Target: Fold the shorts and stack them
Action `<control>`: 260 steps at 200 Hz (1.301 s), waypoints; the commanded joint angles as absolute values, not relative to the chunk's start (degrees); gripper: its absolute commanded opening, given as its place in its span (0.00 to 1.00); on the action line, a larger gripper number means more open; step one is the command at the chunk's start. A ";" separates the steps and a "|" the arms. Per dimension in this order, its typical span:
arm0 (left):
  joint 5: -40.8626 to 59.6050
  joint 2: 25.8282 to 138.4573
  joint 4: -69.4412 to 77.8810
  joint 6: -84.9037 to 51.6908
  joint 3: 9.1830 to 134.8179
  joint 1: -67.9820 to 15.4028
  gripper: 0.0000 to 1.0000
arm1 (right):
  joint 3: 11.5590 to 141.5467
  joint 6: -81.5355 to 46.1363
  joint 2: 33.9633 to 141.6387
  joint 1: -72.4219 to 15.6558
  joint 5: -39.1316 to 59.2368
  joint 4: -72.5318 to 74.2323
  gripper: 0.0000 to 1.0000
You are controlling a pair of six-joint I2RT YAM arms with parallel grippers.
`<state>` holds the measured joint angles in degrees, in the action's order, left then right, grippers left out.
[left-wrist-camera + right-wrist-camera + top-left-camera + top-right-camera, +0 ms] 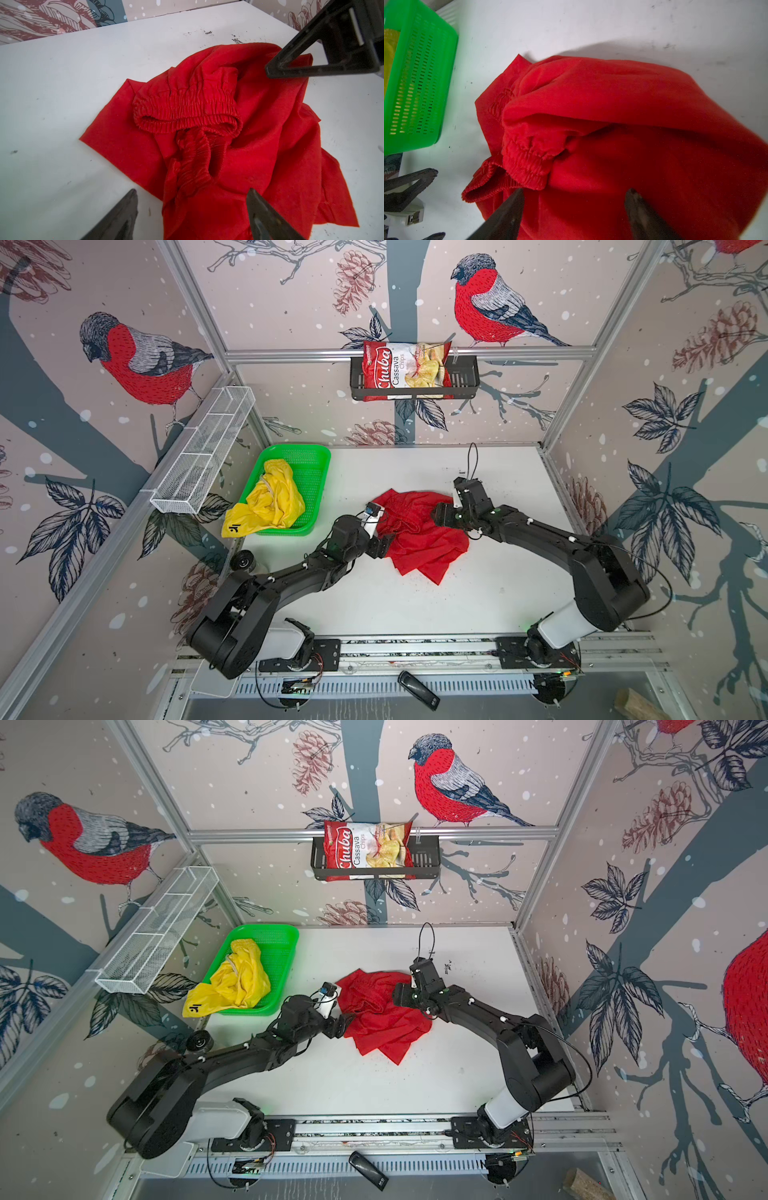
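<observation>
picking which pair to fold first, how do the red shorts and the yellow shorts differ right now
Colour: the red shorts are plain red; the yellow shorts are bright yellow with a small black mark.
Place: the red shorts lie on the white table; the yellow shorts sit in the green basket, one part hanging over its edge.
Shared: both are crumpled, unfolded.

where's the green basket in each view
Top view: green basket at back left of the table, yellow shorts spilling out.
Top view: green basket in the same spot.
Left wrist: not in it.
Right wrist: green basket in a corner, beyond the red shorts.
Shared landmark: red shorts, in all four.
</observation>
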<state>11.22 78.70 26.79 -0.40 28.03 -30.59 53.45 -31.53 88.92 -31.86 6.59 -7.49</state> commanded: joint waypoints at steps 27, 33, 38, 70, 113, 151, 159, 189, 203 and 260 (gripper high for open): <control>13.47 85.24 27.65 6.53 32.48 -31.57 0.82 | 48.78 -31.90 85.42 -28.62 8.96 -5.34 0.78; 13.49 86.02 27.39 6.68 32.94 -31.68 0.83 | 48.11 -32.06 84.81 -28.16 8.87 -5.25 0.79; 13.18 86.69 27.18 6.76 33.40 -31.81 0.83 | 47.44 -32.18 84.39 -27.85 8.89 -5.15 0.79; 9.99 90.73 25.85 6.33 35.98 -32.17 0.76 | 43.42 -32.96 81.66 -25.82 8.96 -4.72 0.79; 5.16 93.47 23.24 5.25 39.37 -32.26 0.42 | 40.18 -33.98 79.72 -24.52 8.15 -5.24 0.79; 4.61 86.53 19.13 4.62 41.01 -32.25 0.05 | 39.31 -35.29 81.50 -24.76 9.56 -2.92 0.78; 4.81 84.12 17.84 4.36 41.70 -32.23 0.02 | 39.29 -35.88 82.13 -25.03 11.00 -0.94 0.76; 4.74 76.29 12.79 4.97 46.18 -32.24 0.00 | 42.20 -37.19 86.33 -28.06 12.13 4.69 0.70; 3.72 74.27 8.08 6.90 51.64 -32.21 0.00 | 45.56 -37.14 89.62 -30.51 12.32 7.32 0.70; 0.71 76.40 -12.74 16.27 83.37 -32.25 0.00 | 59.86 -36.91 98.84 -34.12 16.83 19.00 0.76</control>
<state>1.26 75.26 -4.03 11.51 75.05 -32.18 56.40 -36.36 98.02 -34.48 14.76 10.94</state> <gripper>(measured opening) 0.075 0.750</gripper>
